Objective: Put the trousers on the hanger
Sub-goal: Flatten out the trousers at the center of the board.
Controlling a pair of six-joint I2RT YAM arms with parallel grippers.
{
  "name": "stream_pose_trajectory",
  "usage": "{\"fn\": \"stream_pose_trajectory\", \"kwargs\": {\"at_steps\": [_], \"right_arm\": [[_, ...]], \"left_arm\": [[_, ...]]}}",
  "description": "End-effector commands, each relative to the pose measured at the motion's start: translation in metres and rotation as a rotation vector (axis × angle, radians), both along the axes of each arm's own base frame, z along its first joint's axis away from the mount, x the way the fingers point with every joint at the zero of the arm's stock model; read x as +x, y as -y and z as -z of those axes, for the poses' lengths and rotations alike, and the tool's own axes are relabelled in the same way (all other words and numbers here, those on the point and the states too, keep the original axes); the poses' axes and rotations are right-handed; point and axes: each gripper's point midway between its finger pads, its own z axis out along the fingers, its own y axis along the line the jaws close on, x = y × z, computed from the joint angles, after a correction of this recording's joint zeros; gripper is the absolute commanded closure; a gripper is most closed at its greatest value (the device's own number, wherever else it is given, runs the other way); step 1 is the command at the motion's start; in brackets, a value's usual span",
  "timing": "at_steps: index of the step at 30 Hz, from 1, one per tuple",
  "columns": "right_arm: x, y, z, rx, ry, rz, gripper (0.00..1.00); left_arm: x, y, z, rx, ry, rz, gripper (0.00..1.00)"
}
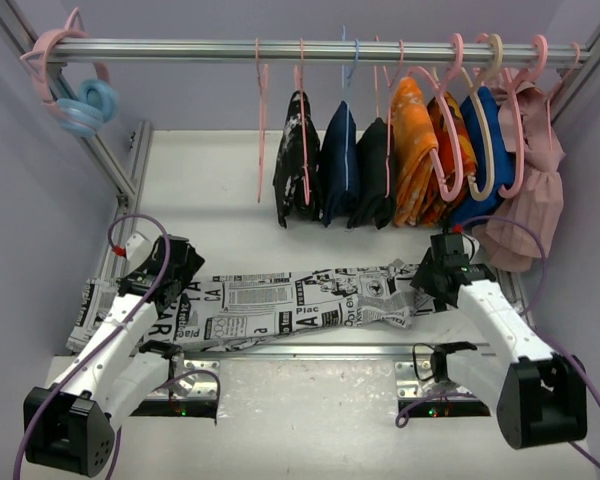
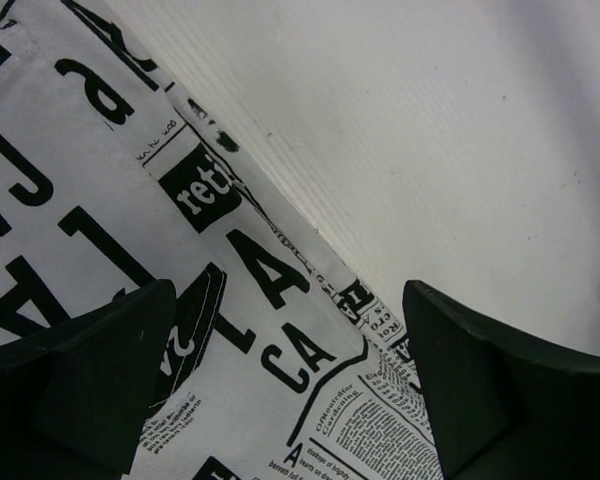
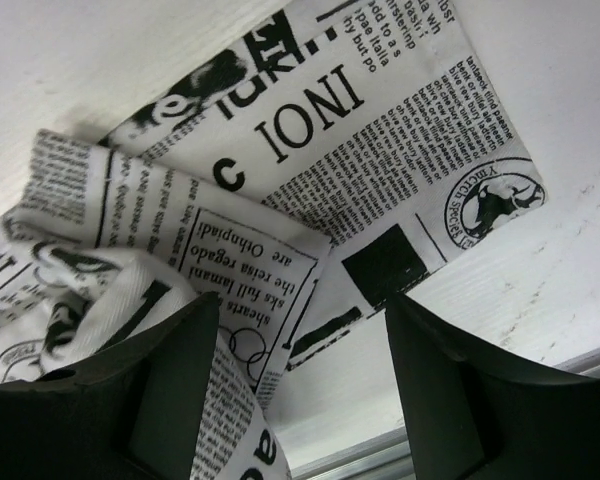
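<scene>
Near edge: the trousers point(image 1: 300, 300) are laid flat across the table point(image 1: 210, 190), lengthwise left to right, just beyond the arm bases. The left gripper point(image 2: 285, 310) is held low toward the left end, jaws wide apart, nothing clamped. The far edge of the cloth is seen running diagonally between the fingers, part cloth, part bare table. The right gripper point(image 3: 300, 310) is set over the right end, jaws also apart, nothing pinched. A rumpled fold is bunched against one finger and the flat corner lies beyond it. Far side: the hanger point(image 1: 261, 130) is hung empty on the rail point(image 1: 180, 50), just left of the black speckled garment point(image 1: 296, 165) and well apart from the trousers. The step in hand is judged to be a two-ended pickup. The left jaws should be shifted fully onto the cloth before closing, so both layers are caught rather than only the top one. The bunched fold on the right should be taken whole or avoided, otherwise a slip is likely. Both ends should be lifted together so the cloth is drawn taut for draping over the hanger bar.
</scene>
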Motion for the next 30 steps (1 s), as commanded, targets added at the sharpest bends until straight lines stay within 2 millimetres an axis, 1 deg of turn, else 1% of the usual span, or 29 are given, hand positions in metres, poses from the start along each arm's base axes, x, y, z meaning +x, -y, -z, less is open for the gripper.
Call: {"fn": "stream_pose_trajectory", "kwargs": {"at_steps": [1, 4, 7, 8, 9, 13, 15, 16, 17, 18, 19, 20, 22, 25, 30], "right_arm": [[0.016, 0.001, -0.026, 0.004, 0.139, 0.004, 0.32], [0.012, 0.004, -0.018, -0.019, 0.078, -0.006, 0.34], [0.012, -0.002, -0.004, 0.007, 0.028, -0.038, 0.39], [0.014, -0.004, -0.001, 0.014, 0.024, -0.052, 0.42], [0.013, -0.006, 0.007, 0.019, -0.007, -0.069, 0.46], [0.022, -0.009, 0.015, 0.020, -0.029, -0.120, 0.49], [0.023, -0.013, 0.025, 0.034, -0.075, -0.136, 0.52], [0.024, -0.015, 0.027, 0.042, -0.083, -0.142, 0.57], [0.024, -0.016, 0.028, 0.046, -0.091, -0.143, 0.60], [0.024, -0.017, 0.031, 0.052, -0.095, -0.143, 0.67], [0.024, -0.018, 0.032, 0.061, -0.090, -0.146, 0.78], [0.024, -0.019, 0.032, 0.066, -0.084, -0.148, 0.84], [0.024, -0.019, 0.029, 0.064, -0.067, -0.145, 0.91], [0.023, -0.014, 0.022, 0.041, -0.055, -0.133, 0.95], [0.024, -0.004, -0.001, -0.002, 0.004, -0.087, 0.96]], "left_arm": [[0.007, 0.000, -0.003, 0.006, 0.025, 0.010, 0.05], [0.007, 0.001, 0.000, -0.002, 0.025, 0.013, 0.05], [0.006, 0.003, 0.003, -0.011, 0.023, 0.019, 0.05], [0.006, 0.003, 0.004, -0.011, 0.020, 0.019, 0.05], [0.006, 0.003, 0.004, -0.010, 0.019, 0.022, 0.05], [0.008, 0.005, 0.000, -0.012, 0.026, 0.034, 0.05], [0.009, 0.007, -0.001, -0.015, 0.032, 0.048, 0.05], [0.010, 0.007, -0.001, -0.014, 0.034, 0.050, 0.05], [0.010, 0.007, -0.001, -0.015, 0.034, 0.051, 0.05], [0.009, 0.007, 0.000, -0.016, 0.032, 0.052, 0.05], [0.009, 0.007, 0.000, -0.015, 0.031, 0.053, 0.05], [0.010, 0.007, -0.001, -0.014, 0.032, 0.055, 0.05], [0.010, 0.007, -0.001, -0.012, 0.031, 0.057, 0.06], [0.011, 0.007, -0.003, -0.009, 0.035, 0.056, 0.05], [0.013, 0.005, -0.009, -0.003, 0.045, 0.050, 0.06]]}}
